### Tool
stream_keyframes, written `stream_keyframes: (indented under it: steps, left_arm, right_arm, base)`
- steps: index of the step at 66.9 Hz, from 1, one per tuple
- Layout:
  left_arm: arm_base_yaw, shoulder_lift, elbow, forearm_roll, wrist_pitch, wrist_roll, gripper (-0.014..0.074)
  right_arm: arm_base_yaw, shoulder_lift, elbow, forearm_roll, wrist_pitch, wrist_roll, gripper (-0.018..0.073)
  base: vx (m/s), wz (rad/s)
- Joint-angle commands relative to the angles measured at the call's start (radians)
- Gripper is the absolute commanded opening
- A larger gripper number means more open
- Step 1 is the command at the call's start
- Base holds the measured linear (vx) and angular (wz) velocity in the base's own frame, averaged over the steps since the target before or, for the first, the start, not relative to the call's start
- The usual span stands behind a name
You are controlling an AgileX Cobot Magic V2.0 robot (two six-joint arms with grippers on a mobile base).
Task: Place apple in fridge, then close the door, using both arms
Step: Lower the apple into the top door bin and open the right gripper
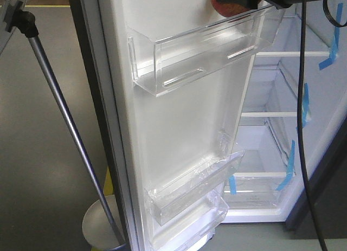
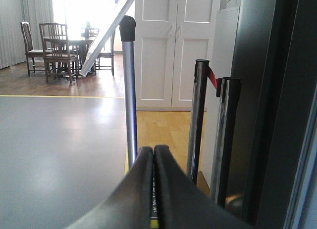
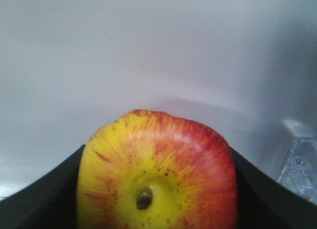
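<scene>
The smooth, round red-and-yellow apple (image 3: pixel 157 174) is clamped in the matte black right gripper (image 3: pixel 157 152), just above the top clear plastic bin (image 1: pixel 200 56) on the open door (image 1: pixel 179 132). The left gripper (image 2: pixel 154 151) is pressed fully closed, empty. Beyond, shelves (image 1: pixel 287 54) and blue tape strips (image 1: pixel 305 104) line the white-walled fridge (image 1: pixel 271 142).

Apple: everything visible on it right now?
The apple is red streaked over yellow, speckled dark, with a brown-centred dimple facing the wrist camera. Skin looks smooth. It is clamped between the black fingers of the right gripper, one each side, before a white surface. The front view shows only a red sliver at the top edge, above the upper clear bin.
</scene>
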Motion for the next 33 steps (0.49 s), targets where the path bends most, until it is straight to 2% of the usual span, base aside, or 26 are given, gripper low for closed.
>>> stream_keyframes:
  steps: [1, 11, 33]
  left_arm:
    - [-0.007, -0.016, -0.017, -0.006, -0.077, -0.004, -0.0006]
    - [-0.007, -0.016, -0.017, -0.006, -0.077, -0.004, -0.0006]
    - [-0.007, -0.016, -0.017, -0.006, -0.077, -0.004, -0.0006]
  right_arm:
    - [-0.006, -0.041, -0.035, 0.026, -0.044, 0.038, 0.054]
    - [-0.006, -0.041, -0.035, 0.018, -0.032, 0.062, 0.0601]
    - [-0.006, -0.077, -0.035, 0.02, 0.025, 0.074, 0.0593]
  base:
    - [0.0, 0.0]
    - [0.0, 0.0]
    - [0.0, 0.0]
